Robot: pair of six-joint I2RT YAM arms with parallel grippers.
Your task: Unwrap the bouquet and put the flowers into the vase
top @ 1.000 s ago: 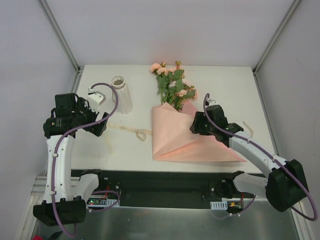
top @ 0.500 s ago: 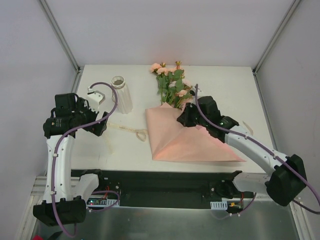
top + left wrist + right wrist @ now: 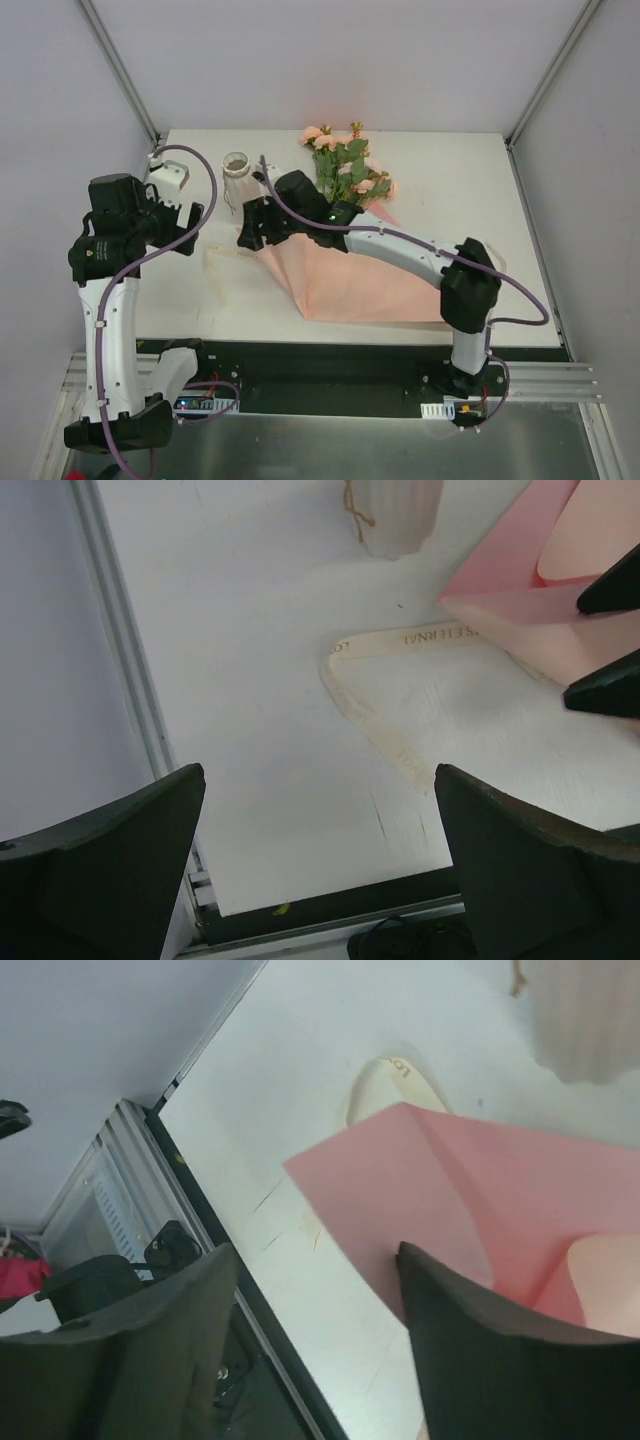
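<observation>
While the left gripper hangs with its fingers spread wide and nothing between them, a cream ribbon lies on the white table just ahead of it. The white ribbed vase stands upright beyond that ribbon. Stretched across to the left, the right gripper holds its fingers apart over the left corner of the pink wrapping paper, with the vase just beyond it and the peach-pink roses lying off to its right at the paper's far end.

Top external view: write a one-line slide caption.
Right gripper open over a corner of the pink wrapping paper by the white vase; left gripper open, flowers at the sheet's far end.
</observation>
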